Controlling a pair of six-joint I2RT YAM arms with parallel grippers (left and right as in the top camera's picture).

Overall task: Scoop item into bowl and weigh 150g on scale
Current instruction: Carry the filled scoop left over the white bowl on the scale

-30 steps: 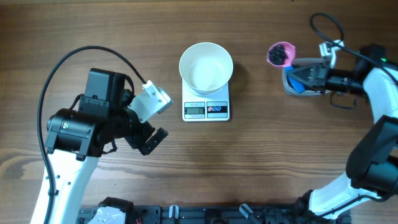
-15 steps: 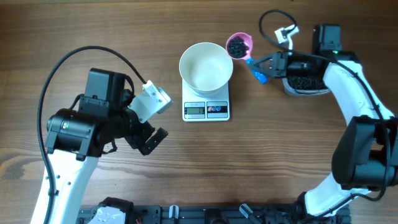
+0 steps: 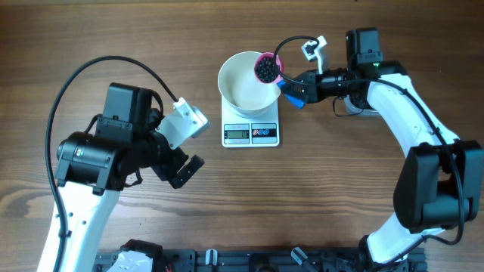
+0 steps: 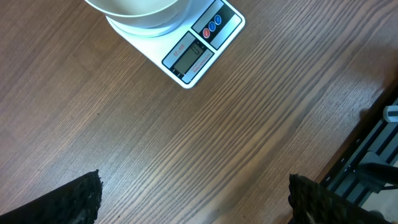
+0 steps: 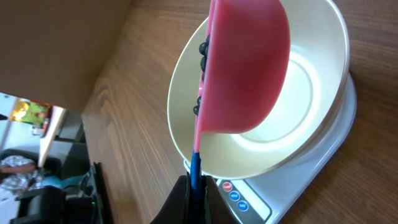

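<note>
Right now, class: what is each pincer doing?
Left pincer: open, empty.
Right pincer: shut on the scoop.

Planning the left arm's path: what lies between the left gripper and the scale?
Nothing but bare wooden table between left gripper and scale, per left wrist and overhead views.

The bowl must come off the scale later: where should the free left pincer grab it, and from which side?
Probably best to pinch the bowl by its thin rim at the left edge, coming straight down, one finger inside the wall, one outside. It looks too wide to span, and the scoop hangs over its right rim.
</note>
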